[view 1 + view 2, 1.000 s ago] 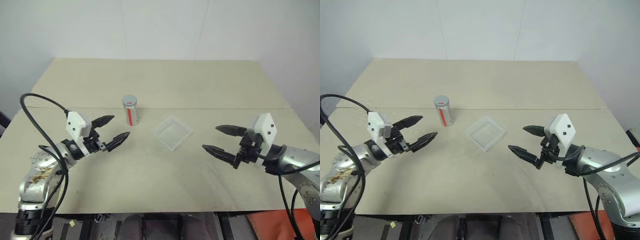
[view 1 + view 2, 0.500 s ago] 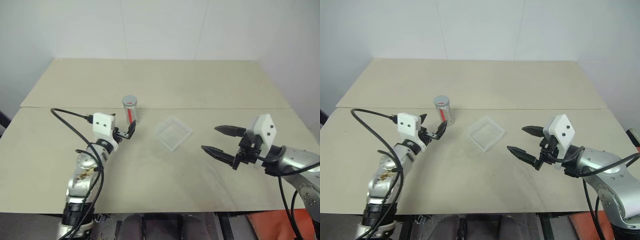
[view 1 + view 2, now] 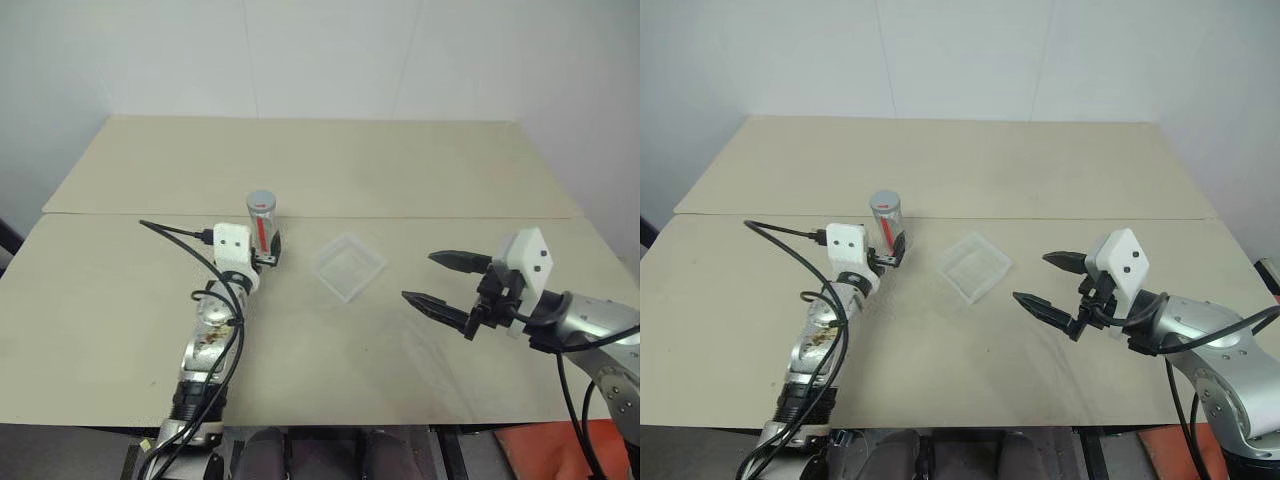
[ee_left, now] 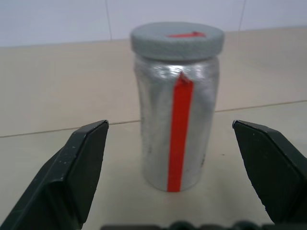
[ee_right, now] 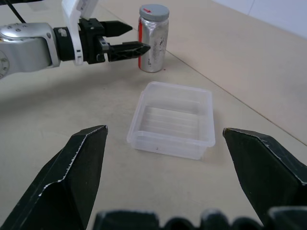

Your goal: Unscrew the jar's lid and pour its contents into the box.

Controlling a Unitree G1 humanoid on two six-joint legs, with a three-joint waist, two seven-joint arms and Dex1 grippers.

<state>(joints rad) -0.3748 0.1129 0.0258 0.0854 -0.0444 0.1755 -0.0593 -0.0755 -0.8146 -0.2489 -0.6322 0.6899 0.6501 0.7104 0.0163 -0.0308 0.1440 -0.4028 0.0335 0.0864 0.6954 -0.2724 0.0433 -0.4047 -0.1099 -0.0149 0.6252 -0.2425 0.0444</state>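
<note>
Left claw (image 5: 125,40) gapes wide beside one lidded jar (image 3: 261,221); right claw (image 3: 437,280) gapes empty; one box (image 3: 347,265).

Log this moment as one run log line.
left gripper: open, at jar, not gripping | lid: on | box: empty | right gripper: open, off to the side

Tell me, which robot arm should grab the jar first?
Probably the left. Its open left gripper is already at the jar, a finger on each side. The right gripper hangs past the box.
</note>
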